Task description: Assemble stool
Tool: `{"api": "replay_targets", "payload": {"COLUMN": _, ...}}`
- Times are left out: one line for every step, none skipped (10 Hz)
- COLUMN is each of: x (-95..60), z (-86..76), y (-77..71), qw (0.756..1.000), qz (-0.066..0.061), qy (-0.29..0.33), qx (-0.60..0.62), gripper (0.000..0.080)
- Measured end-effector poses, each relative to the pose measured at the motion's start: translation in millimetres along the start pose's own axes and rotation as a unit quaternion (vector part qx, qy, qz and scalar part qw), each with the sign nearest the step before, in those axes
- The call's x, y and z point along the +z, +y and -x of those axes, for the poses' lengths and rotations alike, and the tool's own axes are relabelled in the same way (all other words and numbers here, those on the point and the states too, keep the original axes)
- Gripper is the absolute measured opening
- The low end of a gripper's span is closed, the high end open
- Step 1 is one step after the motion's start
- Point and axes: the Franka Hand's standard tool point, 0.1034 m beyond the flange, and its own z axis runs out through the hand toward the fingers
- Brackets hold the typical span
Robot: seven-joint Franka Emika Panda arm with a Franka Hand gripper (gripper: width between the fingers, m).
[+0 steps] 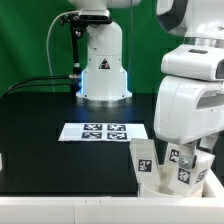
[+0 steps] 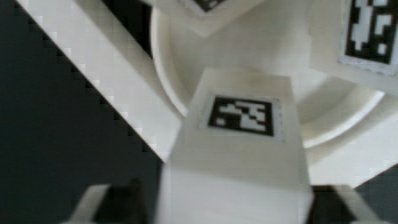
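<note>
A: Hand [image 2: 228,208] first: what does the wrist view give?

B: Only its two dark fingertips [image 2: 107,203], at the lower edge of the frame. One chunky white leg [image 2: 228,150] runs up the middle from right between them, with a black-and-white square tag [image 2: 242,114] on its face. The tips sit against the leg's two sides, so the hand looks clamped on that leg.

A: And in the exterior view?

B: The hand itself is mostly hidden there. The big white arm [image 1: 192,95] fills the right side of the frame and comes down over the stool parts at lower right.

A: So where is the stool?

B: At the lower right of the exterior view, on the black surface [image 1: 50,150]. I can make out a tagged leg [image 1: 144,160] tilted at the left of the cluster and the white seat [image 1: 170,182] low beneath it. How the parts join I cannot tell. In the wrist view a curved white rim of the seat [image 2: 285,100] sweeps behind the held leg.

A: Anything else on the surface?

B: The marker board [image 1: 104,131] lies flat near the middle of the exterior frame, left of the stool and apart from it. Behind it stands the arm's white base [image 1: 104,70], against a green backdrop [image 1: 30,40].
</note>
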Motion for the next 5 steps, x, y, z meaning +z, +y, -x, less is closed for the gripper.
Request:
{"api": "replay_targets", "payload": {"x": 0.0, "z": 0.3, "y": 0.6, "qw": 0.999, "qz": 0.000, "qy": 0.000, "qx": 0.044, "gripper": 0.0343}}
{"api": "replay_targets", "payload": {"x": -0.2, "z": 0.4, "y": 1.2, "qw": 0.996, "qz": 0.001, "qy": 0.000, "qx": 0.088, "gripper": 0.0343}}
{"api": "replay_targets", "payload": {"x": 0.2, "z": 1.3, "y": 3.6, "qw": 0.991, "qz": 0.000, "qy": 0.000, "qx": 0.132, "gripper": 0.0343}}
{"api": "replay_targets", "payload": {"x": 0.5, "z": 3.1, "y": 8.8, "qw": 0.978, "qz": 0.002, "qy": 0.000, "qx": 0.207, "gripper": 0.0343}}
{"api": "replay_targets", "payload": {"x": 0.3, "z": 4.6, "y": 9.3, "qw": 0.952, "qz": -0.002, "qy": -0.002, "qx": 0.305, "gripper": 0.0341}}
